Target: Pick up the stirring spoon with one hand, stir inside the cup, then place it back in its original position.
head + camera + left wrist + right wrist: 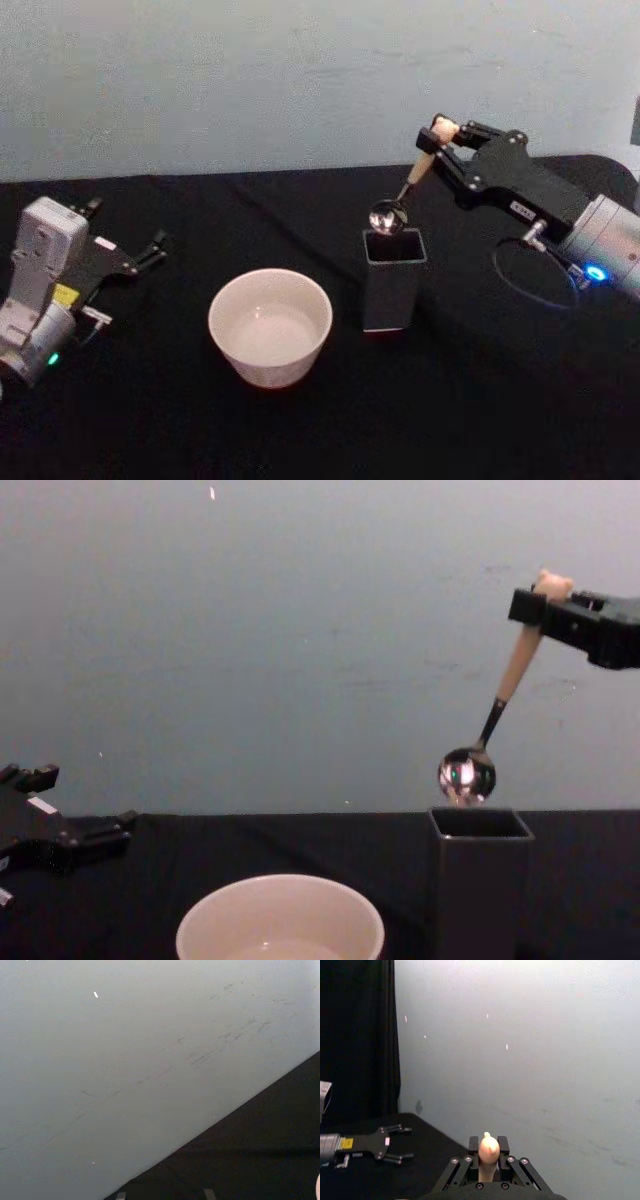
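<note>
Head view shows the black table [480, 420] with the cup [262, 368] standing left of the dark square holder [391, 290]. The left gripper [152, 250] lies parked at the far left, fingers spread and empty. The right gripper [436, 138] is clamped on the stirring spoon [420, 168] just under its bear head. The spoon tilts, its shiny bowl hanging just above the holder's mouth. This looks like the lift-out step, though it could equally be the return. If it is the lift-out, the next move is to carry the spoon left over the cup and lower its bowl inside the rim.
</note>
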